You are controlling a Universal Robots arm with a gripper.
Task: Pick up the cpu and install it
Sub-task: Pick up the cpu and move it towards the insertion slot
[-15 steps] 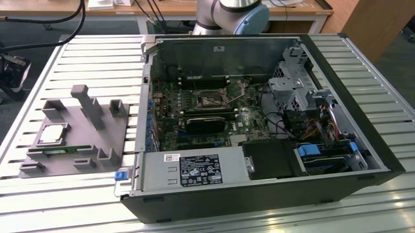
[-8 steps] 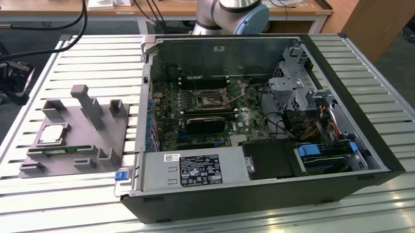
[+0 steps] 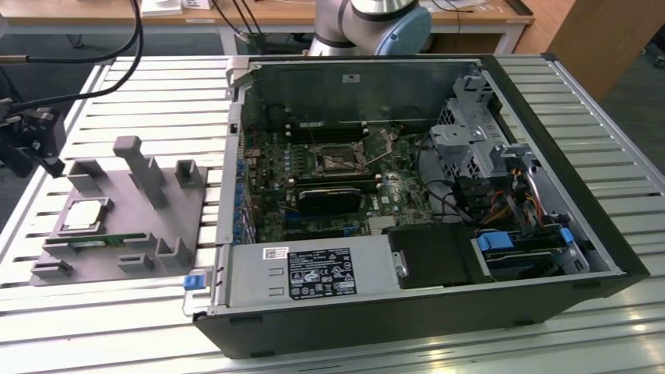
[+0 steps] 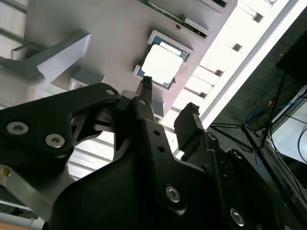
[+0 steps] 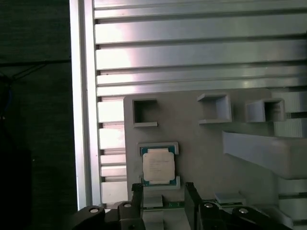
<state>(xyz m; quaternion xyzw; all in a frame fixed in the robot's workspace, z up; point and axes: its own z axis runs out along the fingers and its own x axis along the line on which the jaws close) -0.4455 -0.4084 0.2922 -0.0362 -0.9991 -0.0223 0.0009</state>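
The black two-finger gripper (image 5: 164,189), spread and empty, hovers over the silver-topped square cpu (image 5: 158,165), kept square by its pocket in the grey plastic tray (image 3: 120,210), nine o'clock from the open computer case (image 3: 437,319).

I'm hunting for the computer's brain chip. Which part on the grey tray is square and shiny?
The small flat square cpu with the shiny silver top. The other part, a long thin green memory stick, is neither.
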